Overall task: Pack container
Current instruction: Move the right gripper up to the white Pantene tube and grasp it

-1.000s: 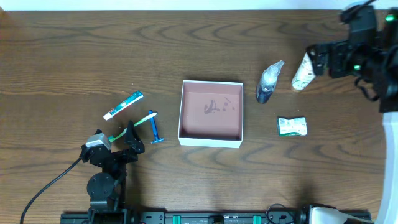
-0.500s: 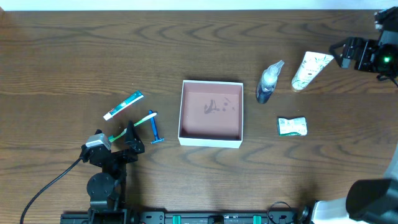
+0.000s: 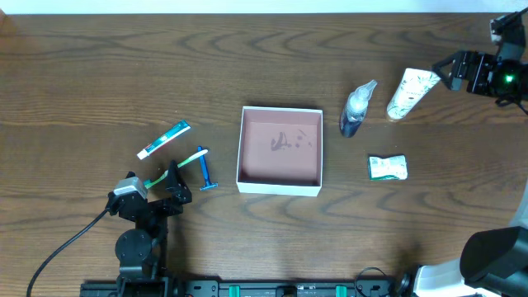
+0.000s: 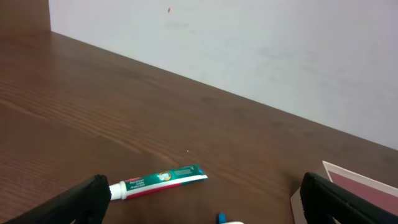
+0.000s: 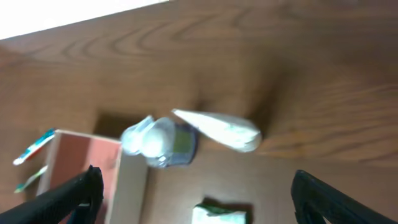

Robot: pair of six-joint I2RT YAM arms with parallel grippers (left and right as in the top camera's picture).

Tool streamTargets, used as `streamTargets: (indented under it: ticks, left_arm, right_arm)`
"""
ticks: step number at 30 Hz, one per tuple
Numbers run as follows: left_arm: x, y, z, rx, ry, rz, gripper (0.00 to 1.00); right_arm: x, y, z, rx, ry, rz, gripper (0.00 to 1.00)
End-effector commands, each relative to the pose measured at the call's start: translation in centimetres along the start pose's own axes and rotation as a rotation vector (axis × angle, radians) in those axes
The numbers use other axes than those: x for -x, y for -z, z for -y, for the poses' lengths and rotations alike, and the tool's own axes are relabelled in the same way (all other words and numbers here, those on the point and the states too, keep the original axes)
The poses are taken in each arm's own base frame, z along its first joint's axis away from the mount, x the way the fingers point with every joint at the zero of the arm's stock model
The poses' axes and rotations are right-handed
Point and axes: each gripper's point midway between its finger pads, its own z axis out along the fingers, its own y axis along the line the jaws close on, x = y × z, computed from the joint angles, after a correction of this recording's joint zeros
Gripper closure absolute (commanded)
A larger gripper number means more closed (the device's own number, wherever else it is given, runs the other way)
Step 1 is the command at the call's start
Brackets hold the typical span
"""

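The container [image 3: 279, 150] sits mid-counter, with toothpaste tube [image 3: 163, 139], toothbrush [image 3: 190, 158] and razor [image 3: 205, 171] to its left by my left gripper [image 3: 176, 180]. To its right lie a spray bottle [image 3: 357, 109], a squeeze tube [image 3: 407, 94] beside my right gripper [image 3: 445, 71] toward the far-right corner, and a packet [image 3: 387, 167] nearer the front edge.

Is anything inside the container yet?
No, the container holds nothing; only its bare, scribble-marked floor shows in the overhead view.

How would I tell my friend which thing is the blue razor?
Find the container, the big square white-walled box mid-table. Just left of it lies the razor. It is all blue, while the toothbrush beside it is green and white, and the toothpaste tube further left is white and teal.
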Motion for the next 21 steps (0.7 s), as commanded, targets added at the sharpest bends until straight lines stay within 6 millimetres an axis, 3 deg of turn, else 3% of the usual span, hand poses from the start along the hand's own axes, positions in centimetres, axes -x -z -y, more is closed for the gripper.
streamTargets:
  ticks: [1,8,21]
  left_arm:
    - [-1.7,-0.1,-0.8,0.028,-0.019,-0.046,0.02]
    - [-1.7,-0.1,-0.8,0.028,-0.019,-0.046,0.02]
    - [-1.7,-0.1,-0.8,0.028,-0.019,-0.047,0.02]
  right_arm:
    - [1.1,0.6,1.2,-0.075,0.067,0.04,0.05]
    - [2.1,-2.3,0.7,-0.051,0.236,0.04,0.05]
    - [0.2,-10.5,2.2,0.047,0.374,-0.075,0.04]
